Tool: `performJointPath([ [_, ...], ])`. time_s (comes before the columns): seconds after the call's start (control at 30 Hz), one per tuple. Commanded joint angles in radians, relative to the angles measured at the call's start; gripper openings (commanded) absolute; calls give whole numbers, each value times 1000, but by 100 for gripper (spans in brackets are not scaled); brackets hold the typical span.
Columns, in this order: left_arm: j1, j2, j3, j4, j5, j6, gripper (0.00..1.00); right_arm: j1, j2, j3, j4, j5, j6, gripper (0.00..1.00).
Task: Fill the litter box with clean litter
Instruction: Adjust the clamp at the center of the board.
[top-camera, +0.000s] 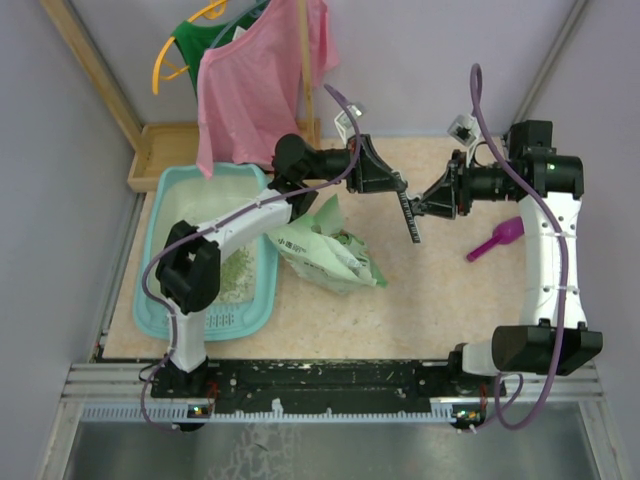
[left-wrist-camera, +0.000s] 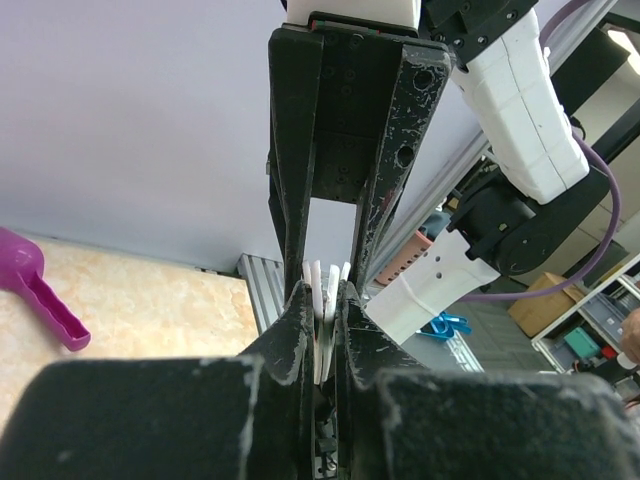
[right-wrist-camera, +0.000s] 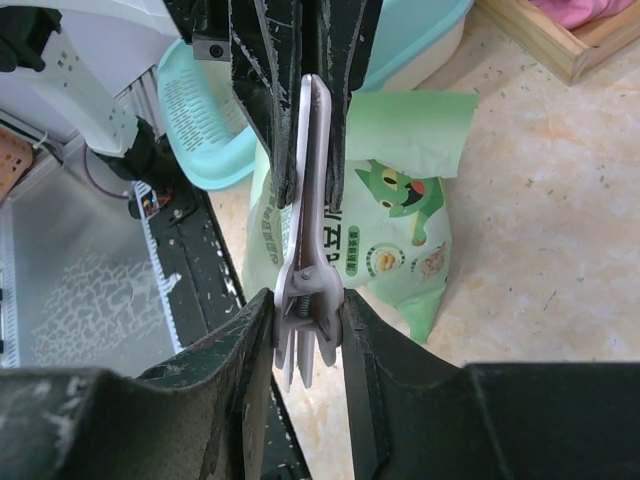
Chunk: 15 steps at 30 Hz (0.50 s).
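The light-teal litter box (top-camera: 168, 195) lies at the left, with a patch of green clean litter (top-camera: 236, 268) inside it. A pale green printed bag (top-camera: 330, 255) lies open beside the box. Above the table's middle my two grippers meet tip to tip around a white spring clip (right-wrist-camera: 312, 240). My left gripper (left-wrist-camera: 326, 318) is shut on the clip's thin blade end (left-wrist-camera: 322, 300). My right gripper (right-wrist-camera: 310, 322) is part open around the clip's sprung handle end. In the top view, the left gripper (top-camera: 402, 190) and right gripper (top-camera: 426, 204) almost touch.
A magenta scoop (top-camera: 497, 240) lies on the table at the right, below the right forearm. A wooden tray (top-camera: 160, 150) sits at the back left. Pink cloth (top-camera: 260, 75) hangs over the box's far end. The bag (right-wrist-camera: 405, 225) lies to the left of the clip.
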Motion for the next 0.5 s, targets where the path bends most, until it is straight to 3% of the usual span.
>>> performJointPath([
  [0.0,1,-45,-13,-1,-1,30,0,-14,-26,28,18,-18,10,32],
  [0.1,1,-46,-14,-13,2,41,0,-22,-28,31,31,-18,23,33],
  [0.2,1,-46,-14,-19,1,45,0,-36,-28,32,45,-22,41,43],
  [0.47,2,-45,-11,-18,2,46,0,-42,-17,31,4,-41,-1,41],
])
